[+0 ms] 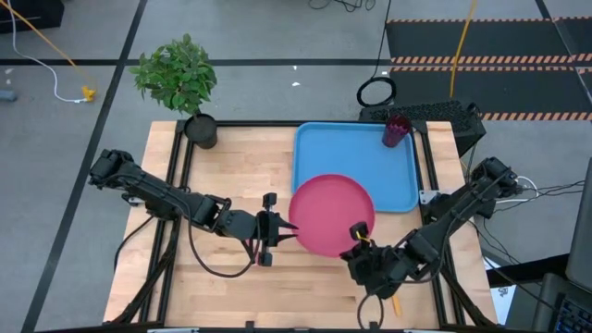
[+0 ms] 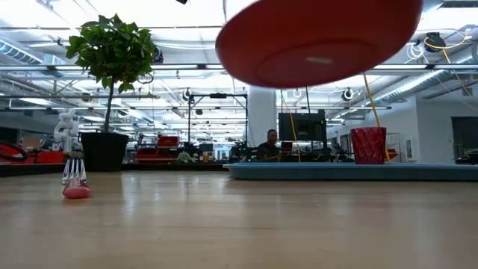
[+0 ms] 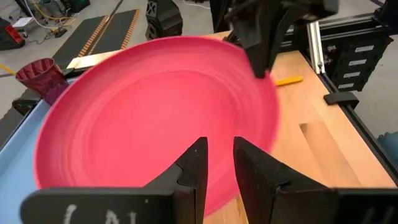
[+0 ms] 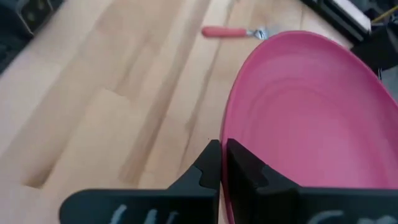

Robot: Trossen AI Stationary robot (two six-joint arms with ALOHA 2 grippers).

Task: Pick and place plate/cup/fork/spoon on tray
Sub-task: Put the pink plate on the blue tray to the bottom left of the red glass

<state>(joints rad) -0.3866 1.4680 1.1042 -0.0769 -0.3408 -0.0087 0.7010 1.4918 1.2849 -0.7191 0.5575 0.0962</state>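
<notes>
The pink-red plate (image 1: 331,215) hangs in the air over the table's middle and the near left corner of the light-blue tray (image 1: 370,157). My right gripper (image 1: 356,238) is shut on the plate's near edge. My left gripper (image 1: 282,230) stands at the plate's left edge with a narrow gap between its fingers; I cannot tell whether it touches the plate. The maroon cup (image 1: 397,130) stands upright in the tray's far right corner. The fork (image 4: 233,31) lies on the wood to the left of the plate. The spoon's orange handle (image 1: 396,303) shows under my right arm. My right gripper pinches the plate's rim (image 4: 225,135) between its two fingers, at the plate's near right side. The fingers come slanting down from the table's near right. The plate is lifted clear of the table and tray, tilted, its underside (image 2: 321,45) showing in the low view.
A potted plant (image 1: 180,79) in a black pot stands at the table's far left corner. Bare wood lies to the left and near side of the plate. A black frame (image 1: 435,166) borders the table beside the tray.
</notes>
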